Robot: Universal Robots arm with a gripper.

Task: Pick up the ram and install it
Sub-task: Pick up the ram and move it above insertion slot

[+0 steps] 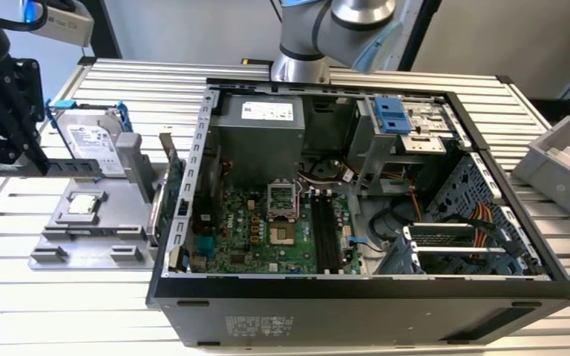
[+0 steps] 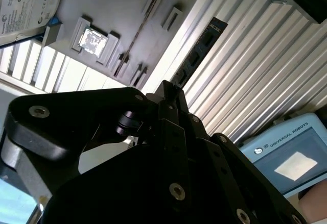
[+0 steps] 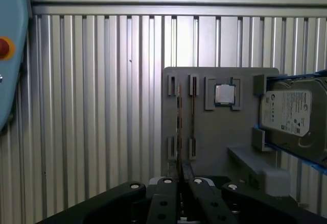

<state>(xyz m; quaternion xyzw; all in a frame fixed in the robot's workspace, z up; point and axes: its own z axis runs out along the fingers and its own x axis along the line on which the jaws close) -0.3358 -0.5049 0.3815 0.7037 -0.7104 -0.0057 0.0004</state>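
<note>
My gripper (image 1: 12,159) hangs high over the grey parts holder (image 1: 87,241) at the exterior view's left, shut on the ram (image 1: 67,167). The ram is a thin stick held level below the fingers. In the first wrist view the ram (image 3: 179,132) shows edge-on, running out from between the closed fingers of the gripper (image 3: 181,183), in line with the holder's (image 3: 219,142) outer slot. The second wrist view shows the gripper (image 2: 168,89) from the other side. The long black memory slots (image 1: 329,230) lie on the green motherboard inside the open computer case (image 1: 364,285).
On the holder stand a silver hard drive (image 1: 97,144) with blue rails, a processor chip (image 1: 85,204), a green expansion card (image 1: 171,193) and another thin stick (image 3: 193,117) in the inner slot. A grey bin (image 1: 562,163) sits at the right. A blue pendant (image 2: 286,152) lies nearby.
</note>
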